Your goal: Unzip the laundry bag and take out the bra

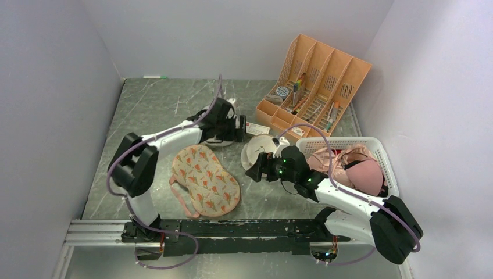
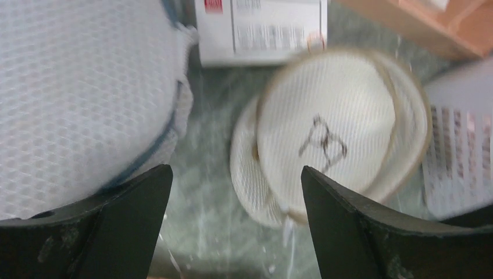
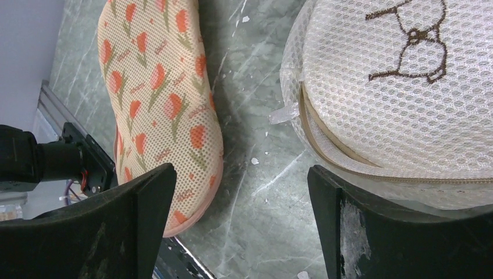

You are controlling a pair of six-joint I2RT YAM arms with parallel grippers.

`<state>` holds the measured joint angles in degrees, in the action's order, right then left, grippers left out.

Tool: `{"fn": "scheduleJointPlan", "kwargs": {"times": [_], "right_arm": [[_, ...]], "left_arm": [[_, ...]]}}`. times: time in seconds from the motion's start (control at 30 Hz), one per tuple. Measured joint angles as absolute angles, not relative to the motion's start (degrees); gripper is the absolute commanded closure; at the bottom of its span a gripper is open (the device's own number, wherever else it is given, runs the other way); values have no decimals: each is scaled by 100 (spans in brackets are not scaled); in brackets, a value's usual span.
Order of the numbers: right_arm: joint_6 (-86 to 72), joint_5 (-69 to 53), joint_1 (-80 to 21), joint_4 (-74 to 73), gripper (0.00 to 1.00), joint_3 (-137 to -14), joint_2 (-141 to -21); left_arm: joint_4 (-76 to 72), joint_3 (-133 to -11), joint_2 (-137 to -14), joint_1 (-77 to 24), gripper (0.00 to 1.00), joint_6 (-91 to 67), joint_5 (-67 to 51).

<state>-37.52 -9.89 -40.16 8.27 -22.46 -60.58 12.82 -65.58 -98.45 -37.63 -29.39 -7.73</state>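
The laundry bag point(image 1: 206, 180) lies flat on the table between the two arms, beige with an orange-red print and pink edging. In the right wrist view the laundry bag point(image 3: 163, 87) fills the upper left, its zip shut as far as I can see. My right gripper point(image 3: 241, 174) hangs open over bare table, between that bag and a round cream bag point(image 3: 395, 87). From above, the right gripper point(image 1: 252, 171) is just right of the laundry bag. My left gripper point(image 1: 239, 125) is open further back, and in its own view the left gripper point(image 2: 235, 174) holds nothing. The bra is in the white basket.
A white dome mesh bag with blue trim point(image 2: 75, 99) sits under the left gripper. Beside it are a labelled white box point(image 2: 261, 29) and the round cream bag point(image 2: 331, 133). A white basket point(image 1: 381, 152) of pink garments stands at the right, with an orange organiser point(image 1: 314, 87) behind it.
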Motion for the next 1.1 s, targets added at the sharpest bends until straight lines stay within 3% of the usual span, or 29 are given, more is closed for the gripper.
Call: {"fn": "scheduleJointPlan", "kwargs": {"times": [0.13,0.27,0.57,0.7,0.93,1.1], "right_arm": [[-3800,-1066,-4012,827,16,-2239,-6058],[-3782,-1000,-4012,781,15,-2237,-6053],[-3564,-143,-3726,252,14,-2239,-6023],[-3441,-60,-3583,502,14,-2335,-6628],[-3194,1,-3426,882,14,-3837,-8652],[-3046,64,-3411,731,10,-4668,-8962]], "left_arm": [[1555,-7743,-10503,-3677,6,-2679,-395],[1594,-7815,-10237,-3658,6,-2545,-298],[1918,-5247,-8068,-3658,6,-2768,-425],[2268,-4416,-7415,-3658,6,-3151,-421],[2388,-4071,-7019,-3658,6,-3621,-196],[2532,-4069,-7022,-3658,6,-3835,178]]}}
